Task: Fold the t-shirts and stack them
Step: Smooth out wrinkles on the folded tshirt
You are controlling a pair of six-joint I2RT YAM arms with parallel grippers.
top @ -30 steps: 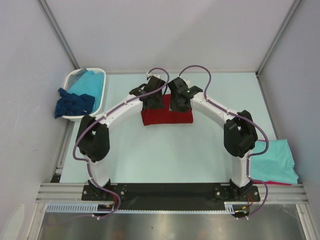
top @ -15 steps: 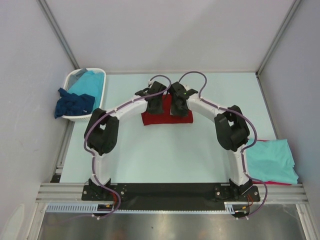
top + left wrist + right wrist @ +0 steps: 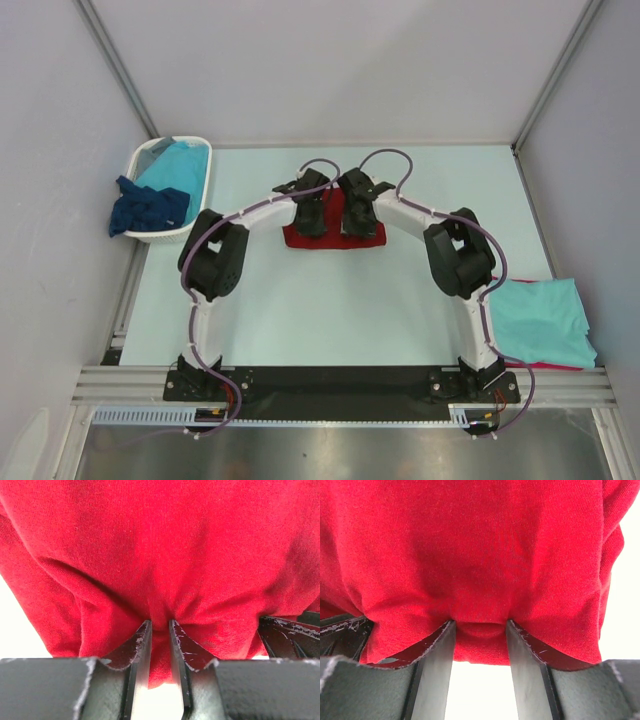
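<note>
Top external view, starting at your far left: the white basket (image 3: 140, 160) sits at the tabletop's (image 3: 330, 310) back-left corner with a turquoise t-shirt (image 3: 182, 163) inside and a dark navy t-shirt (image 3: 148, 208) spilling over its outer rim. Move to centre and there's your work: the dark red t-shirt (image 3: 334, 240) lies as a flat band in the middle of the tabletop. Your left tool (image 3: 160, 625) is nearly closed and resting on its cloth without a grip, and your right tool (image 3: 480, 625) just beside it rests there too, also empty, with its fingers set wider. That mismatch is your risk, I'd say: pull unevenly and the thin left pinch could slip out, or the hem could skew and the fold come out crooked. The two tools also sit very near each other, so any inward drift may knock them together. Room-wise, you've got plenty of bare tabletop on the near side toward the bases, less toward the back wall. Far right, the folded turquoise t-shirt (image 3: 540, 320) rests on another red t-shirt (image 3: 545, 367) at the near-right edge, close to your right arm, so a wide swing could scuff that stack.
</note>
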